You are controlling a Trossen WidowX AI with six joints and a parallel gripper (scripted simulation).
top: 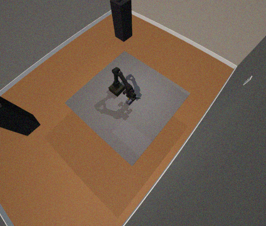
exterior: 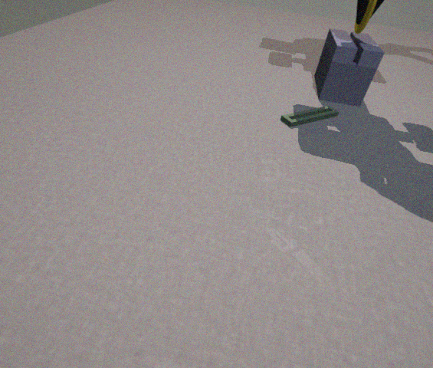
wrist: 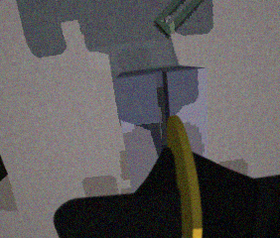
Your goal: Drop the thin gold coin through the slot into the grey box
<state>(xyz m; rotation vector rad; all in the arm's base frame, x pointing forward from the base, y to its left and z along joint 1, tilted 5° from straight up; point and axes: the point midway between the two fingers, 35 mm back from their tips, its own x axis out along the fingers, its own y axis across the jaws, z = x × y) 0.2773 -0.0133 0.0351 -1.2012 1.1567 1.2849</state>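
My gripper [exterior: 371, 9] [wrist: 172, 154] is shut on the gold coin [exterior: 360, 27] [wrist: 182, 158], which shows as a curved yellow edge, held upright below the black fingers. The grey box [exterior: 341, 79] [wrist: 137, 94] [top: 129, 102] stands closed. A dark line, the slot [exterior: 358, 46] [wrist: 165, 91], runs along its lid. The coin's lower edge appears just above the lid's far part in the exterior view, near the slot's line. I cannot tell whether it touches the lid or lines up with the slot. The dark-green holder [exterior: 311, 118] [wrist: 165, 26] lies empty beside the box.
The arm [top: 128, 88] stands on a grey tabletop [top: 142, 126]. Its shadow falls around the box and holder. Two black pillars [top: 123, 24] [top: 16, 119] stand beyond the tabletop, away from the arm.
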